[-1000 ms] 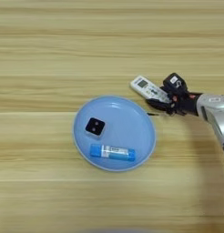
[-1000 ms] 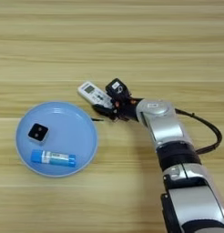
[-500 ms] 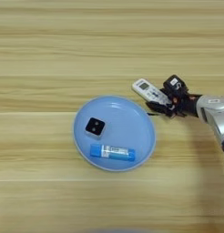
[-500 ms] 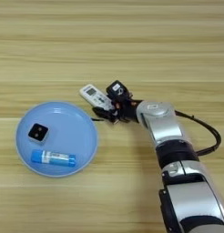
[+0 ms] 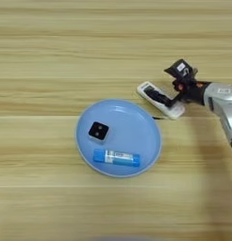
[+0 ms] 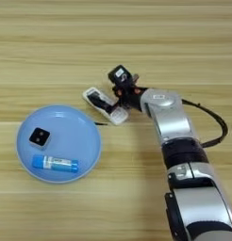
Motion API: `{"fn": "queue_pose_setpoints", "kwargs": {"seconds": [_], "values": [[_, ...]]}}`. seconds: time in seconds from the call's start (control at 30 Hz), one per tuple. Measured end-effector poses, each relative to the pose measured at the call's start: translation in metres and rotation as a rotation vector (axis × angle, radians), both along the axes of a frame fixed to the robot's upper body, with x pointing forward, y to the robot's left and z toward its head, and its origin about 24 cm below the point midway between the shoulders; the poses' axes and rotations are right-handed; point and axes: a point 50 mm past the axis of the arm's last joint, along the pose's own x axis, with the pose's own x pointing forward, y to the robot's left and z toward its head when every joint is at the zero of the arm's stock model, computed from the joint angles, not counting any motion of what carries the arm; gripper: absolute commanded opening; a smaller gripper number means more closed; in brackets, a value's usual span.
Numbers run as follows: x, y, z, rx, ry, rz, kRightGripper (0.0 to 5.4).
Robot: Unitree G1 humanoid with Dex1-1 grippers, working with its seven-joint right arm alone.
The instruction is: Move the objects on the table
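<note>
1. 3 objects to move: the white remote (image 5: 160, 99) lies on the table (image 5: 52, 56) just right of the blue plate (image 5: 148, 141); the black block (image 5: 98, 131) and blue tube (image 5: 117, 157) rest inside the plate.
2. The right gripper (image 6: 121, 92) sits at the remote's right end; I cannot tell whether it grips it.
3. Remote: likely light, rigid, smooth plastic. Pinch across its narrow width near the middle to avoid swinging.
4. Tube may roll; the block looks easiest to grasp.

A long white remote (image 5: 160, 100) lies diagonally right of centre. A small black square block (image 5: 98, 131) and a blue, white-labelled tube (image 5: 116, 157) lie flat at lower centre.
</note>
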Motion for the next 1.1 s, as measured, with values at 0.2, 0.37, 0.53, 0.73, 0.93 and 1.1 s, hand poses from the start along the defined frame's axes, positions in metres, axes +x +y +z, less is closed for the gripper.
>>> {"fn": "queue_pose_setpoints", "kwargs": {"seconds": [0.2,0.37,0.53,0.73,0.93,1.1], "values": [[-0.008,0.013,0.021,0.021,-0.074,0.054,5.37],[-0.025,0.029,0.032,0.058,-0.089,0.143,5.37],[-0.040,0.044,0.041,0.085,-0.095,0.219,5.37],[-0.053,0.055,0.040,0.107,-0.069,0.286,5.37],[-0.066,0.067,0.034,0.112,-0.024,0.356,5.37],[-0.079,0.078,0.017,0.108,0.060,0.411,5.37]]}}
